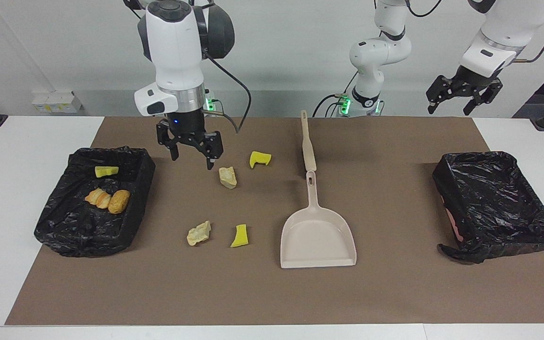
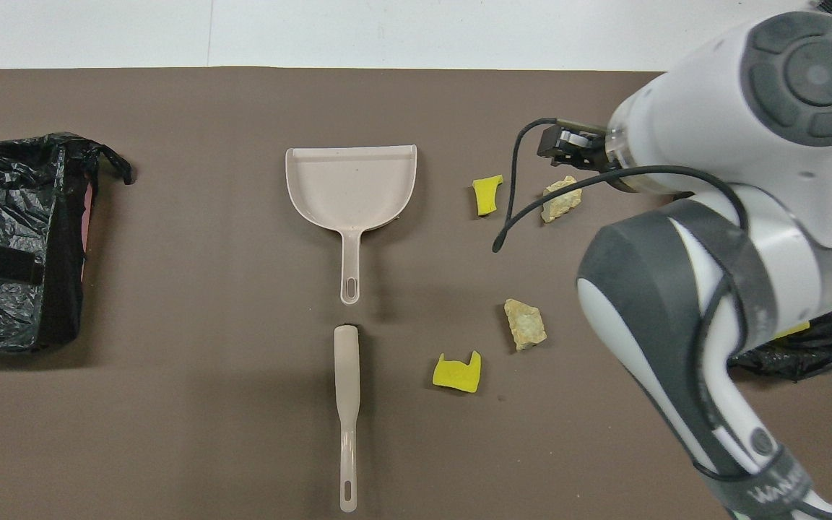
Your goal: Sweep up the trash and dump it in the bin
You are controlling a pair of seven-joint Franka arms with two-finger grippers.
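Observation:
Trash lies loose on the brown mat: a yellow piece (image 1: 259, 158) (image 2: 458, 372), a beige chunk (image 1: 227, 177) (image 2: 525, 324), another beige chunk (image 1: 199, 233) (image 2: 560, 198) and a second yellow piece (image 1: 240, 236) (image 2: 487, 195). More trash sits in the black-lined bin (image 1: 78, 241) at the right arm's end: a yellow piece (image 1: 106, 171) and two bread-like lumps (image 1: 111, 199). My right gripper (image 1: 189, 153) hangs open and holds nothing, over the mat between that bin and the nearest beige chunk. My left gripper (image 1: 463, 97) waits open, raised over the left arm's end.
A beige dustpan (image 1: 318, 236) (image 2: 351, 184) lies mid-mat, handle toward the robots. The brush (image 1: 308, 141) (image 2: 347, 404) lies in line with it, nearer to the robots. A second black-lined bin (image 1: 498, 226) (image 2: 11, 238) stands at the left arm's end.

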